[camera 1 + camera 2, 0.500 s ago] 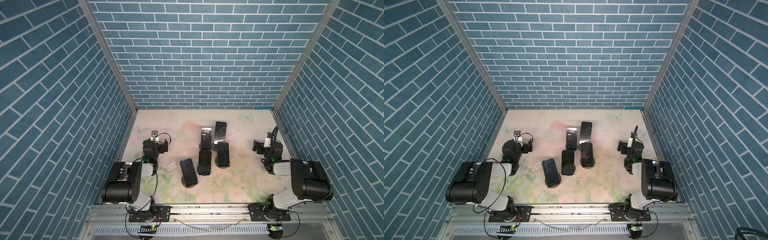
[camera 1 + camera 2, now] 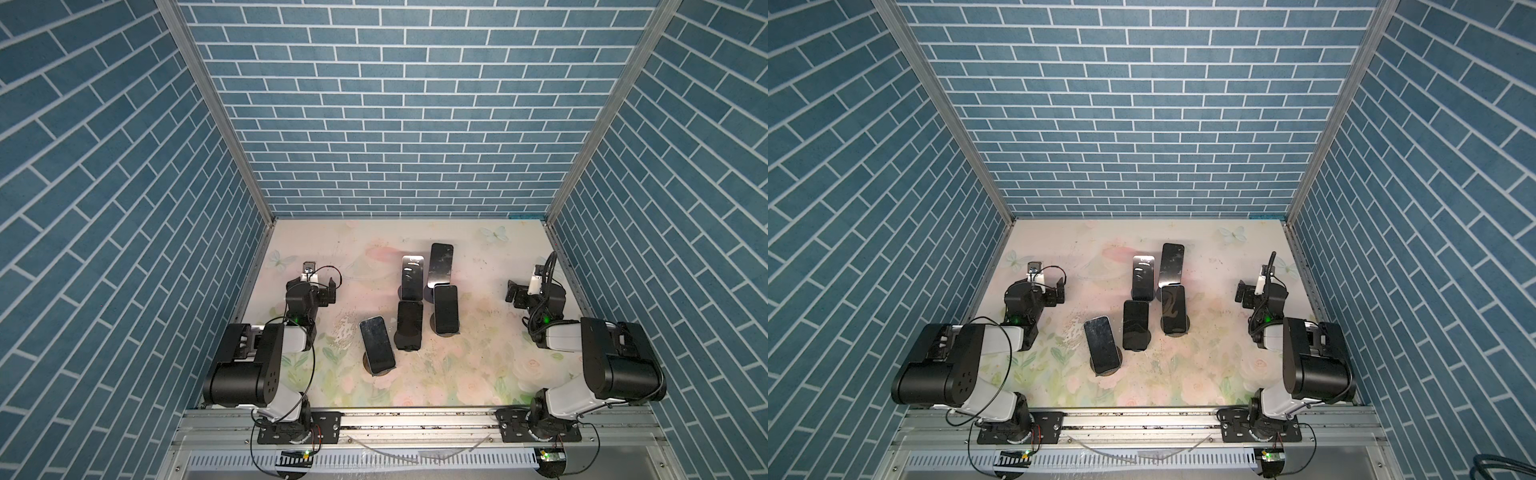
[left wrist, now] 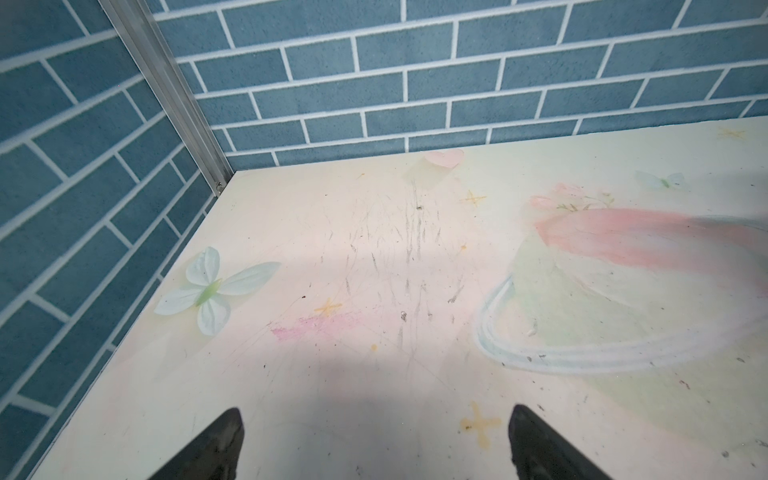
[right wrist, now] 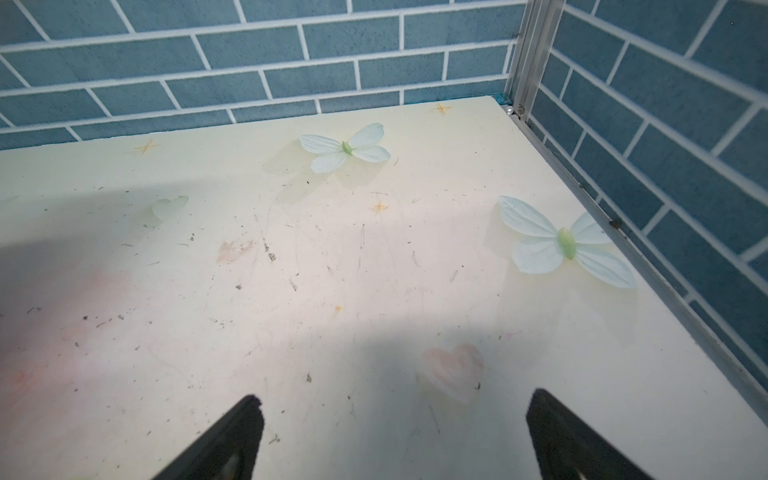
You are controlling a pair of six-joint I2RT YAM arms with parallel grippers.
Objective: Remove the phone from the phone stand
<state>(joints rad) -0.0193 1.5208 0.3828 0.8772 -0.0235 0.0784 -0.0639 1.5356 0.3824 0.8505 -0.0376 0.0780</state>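
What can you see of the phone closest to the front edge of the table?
The front phone is a slim black slab with rounded corners and a glossy, faintly smudged dark screen. It leans back, screen up, on a stand whose dark round base peeks out beneath its lower end on the flowery table. It is turned slightly askew, left of a neighbouring phone, with a narrow gap between them.
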